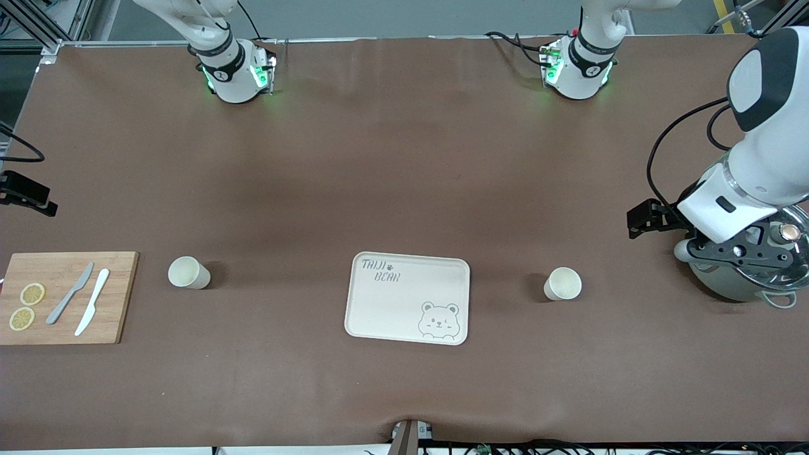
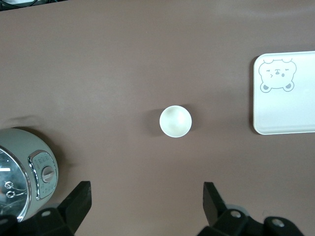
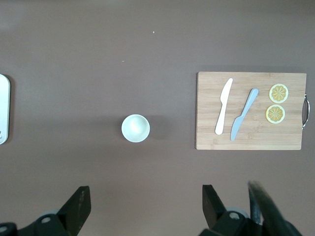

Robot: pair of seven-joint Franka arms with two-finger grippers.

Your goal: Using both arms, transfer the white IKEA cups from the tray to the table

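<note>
We see two white cups [image 1: 189,273] [image 1: 562,284] upright on the counter [image 1: 404,158], flanking the bear tray [image 1: 408,297]. Our left pincer [image 2: 145,206] and right pincer [image 3: 142,206] hang spread, each above its cup.

Both arms are glossy white with black joint bands; the right arm's base [image 1: 234,72] and the left arm's base [image 1: 578,66] glow green. A black cable [image 1: 657,151] loops at nine o'clock of the left arm's wrist, and black fingers [image 2: 78,201] show.
</note>
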